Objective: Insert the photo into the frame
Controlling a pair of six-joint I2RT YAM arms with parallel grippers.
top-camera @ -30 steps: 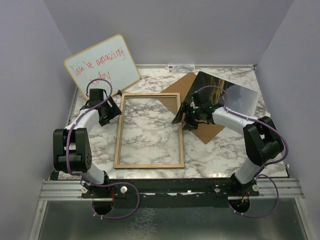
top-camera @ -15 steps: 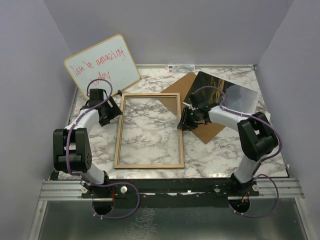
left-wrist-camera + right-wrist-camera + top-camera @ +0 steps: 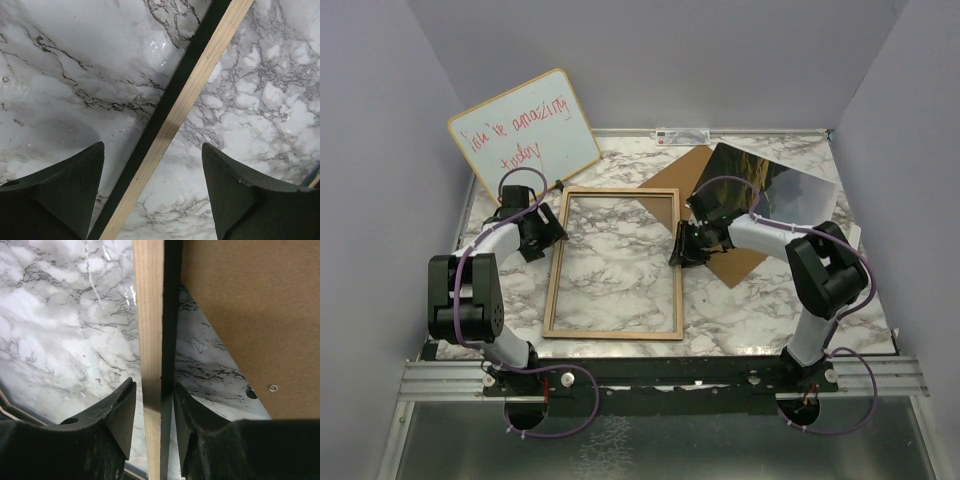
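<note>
pale lilac walls close in a marble bench (image 3: pixel 750 300) on three sides. the frame (image 3: pixel 613 334) lies flat in the middle of the bench, light wood face up, long rails running from 12 to 6 o'clock, with marble showing through its opening. a whiteboard (image 3: pixel 525 130) with red handwriting leans against the back wall at 10 o'clock, behind the frame's far left corner. the photo (image 3: pixel 770 185) sits at 2 o'clock, outside the frame, dark and glossy with a bright glare at its right end. it rests over a brown board (image 3: pixel 682 172) whose corner reaches toward 12 o'clock, and it looks tilted, though how it is propped cannot be told.

the right hand (image 3: pixel 153 387) is at 3 o'clock of the frame and pinches the right rail, one finger on the wood side and one on the black outer edge. the brown board lies just beside that rail.

the left hand (image 3: pixel 152 150) is at 9 o'clock, spread wide, with the left rail passing between its fingers and touching neither.
</note>
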